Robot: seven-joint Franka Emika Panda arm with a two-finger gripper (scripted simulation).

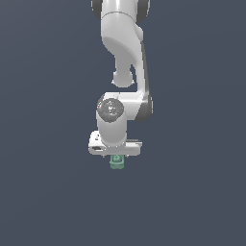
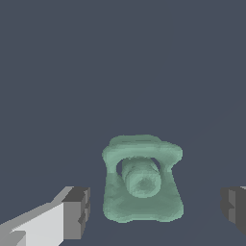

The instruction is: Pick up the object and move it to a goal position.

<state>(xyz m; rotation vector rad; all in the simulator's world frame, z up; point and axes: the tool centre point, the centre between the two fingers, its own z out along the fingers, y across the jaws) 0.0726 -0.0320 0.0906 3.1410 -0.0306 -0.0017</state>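
Note:
The object (image 2: 142,180) is a small teal-green blocky item with a round raised mark on top and a wider base. It lies on the dark grey floor. In the exterior view the object (image 1: 116,162) shows just below the white hand of my arm, mostly hidden by it. My gripper (image 2: 153,207) is open, its two dark-tipped fingers (image 2: 77,211) standing on either side of the object with gaps on both sides. The fingers do not touch it. In the exterior view my gripper (image 1: 116,158) is hidden behind the hand.
The white arm (image 1: 124,57) reaches down from the top of the exterior view. A plain dark grey floor (image 1: 48,192) surrounds the object on all sides.

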